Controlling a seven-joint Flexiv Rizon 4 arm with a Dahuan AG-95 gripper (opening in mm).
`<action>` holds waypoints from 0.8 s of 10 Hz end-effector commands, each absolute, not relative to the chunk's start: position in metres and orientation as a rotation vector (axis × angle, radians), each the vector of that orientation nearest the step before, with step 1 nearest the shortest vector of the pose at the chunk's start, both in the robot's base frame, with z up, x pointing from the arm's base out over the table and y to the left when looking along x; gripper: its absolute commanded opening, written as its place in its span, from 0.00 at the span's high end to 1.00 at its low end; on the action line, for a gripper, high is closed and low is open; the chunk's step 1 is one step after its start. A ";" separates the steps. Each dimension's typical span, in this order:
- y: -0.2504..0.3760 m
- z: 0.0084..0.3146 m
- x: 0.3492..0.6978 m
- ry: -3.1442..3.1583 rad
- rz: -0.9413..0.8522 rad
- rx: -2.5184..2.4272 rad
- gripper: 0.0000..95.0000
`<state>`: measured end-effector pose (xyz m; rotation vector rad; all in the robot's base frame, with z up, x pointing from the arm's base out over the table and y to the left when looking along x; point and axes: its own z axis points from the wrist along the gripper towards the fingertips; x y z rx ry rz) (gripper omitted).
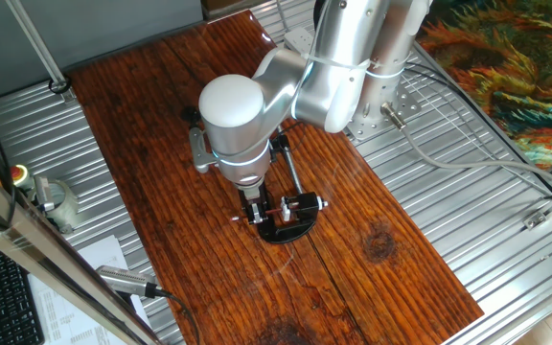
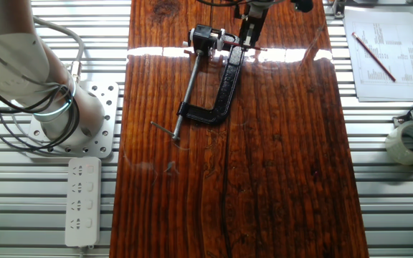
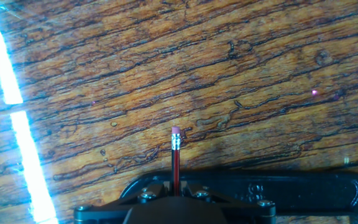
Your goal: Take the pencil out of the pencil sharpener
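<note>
Hand view: pencil (image 3: 175, 163) upright; sharpener (image 2: 205, 37) holds its tip.

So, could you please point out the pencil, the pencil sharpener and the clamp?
pencil (image 3: 176, 165): hand view, red shaft below the eraser.
pencil sharpener (image 2: 203, 37): the other fixed view, black body.
clamp (image 2: 228, 79): the other fixed view, black frame.

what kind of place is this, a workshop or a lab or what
Probably a robotics lab bench: a robot arm bolted to a slatted metal table, a wooden board as work surface, plus a power strip and printed sheets.
</note>
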<state>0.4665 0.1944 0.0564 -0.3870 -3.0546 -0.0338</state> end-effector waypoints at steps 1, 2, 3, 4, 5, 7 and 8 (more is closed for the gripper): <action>0.193 0.057 0.467 -3.053 -0.033 -0.386 1.00; 0.193 0.058 0.468 -3.052 -0.039 -0.390 1.00; 0.193 0.058 0.469 -3.051 -0.041 -0.392 1.00; 0.193 0.059 0.469 -3.050 -0.041 -0.391 1.00; 0.192 0.060 0.470 -3.049 -0.043 -0.391 1.00; 0.190 0.062 0.473 -3.044 -0.059 -0.392 1.00; 0.189 0.062 0.474 -3.044 -0.062 -0.391 1.00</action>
